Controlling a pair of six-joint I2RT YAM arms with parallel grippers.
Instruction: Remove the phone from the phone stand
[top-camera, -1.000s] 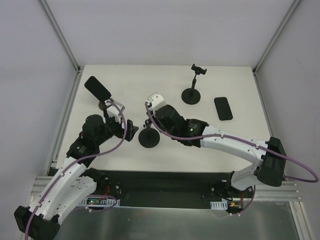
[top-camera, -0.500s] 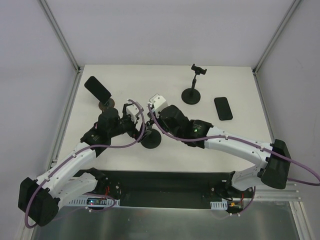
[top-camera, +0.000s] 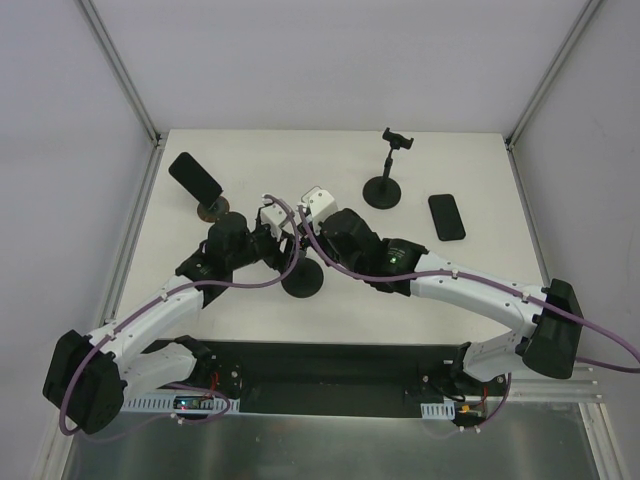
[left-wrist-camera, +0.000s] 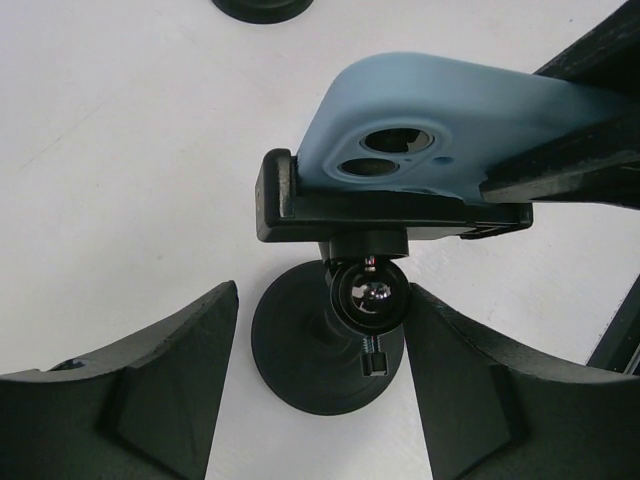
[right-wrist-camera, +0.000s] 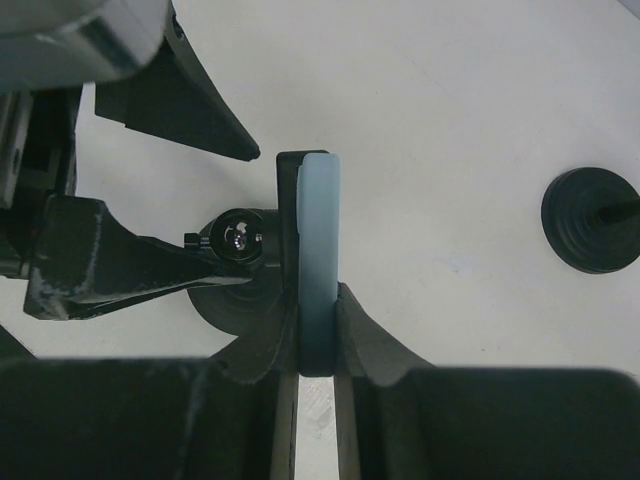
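A light-blue phone (left-wrist-camera: 440, 125) sits in the clamp (left-wrist-camera: 390, 205) of a black phone stand whose round base (top-camera: 302, 281) is at the table's middle. My right gripper (right-wrist-camera: 317, 340) is shut on the phone's edge (right-wrist-camera: 317, 240); its fingers (left-wrist-camera: 570, 160) show at the right of the left wrist view. My left gripper (left-wrist-camera: 325, 390) is open, its fingers (left-wrist-camera: 150, 390) on either side of the stand's ball joint (left-wrist-camera: 368, 290), above the base (left-wrist-camera: 300, 365), not touching. In the top view both grippers (top-camera: 283, 250) (top-camera: 306, 232) hide the phone.
A second stand holding a black phone (top-camera: 196, 177) stands at the far left. An empty stand (top-camera: 383, 190) stands at the far middle, its base also in the right wrist view (right-wrist-camera: 595, 220). A black phone (top-camera: 446, 216) lies flat at the right.
My left arm has swung right from beside the stand until its open jaws straddle the stand's stem. My right gripper has stayed on the phone.
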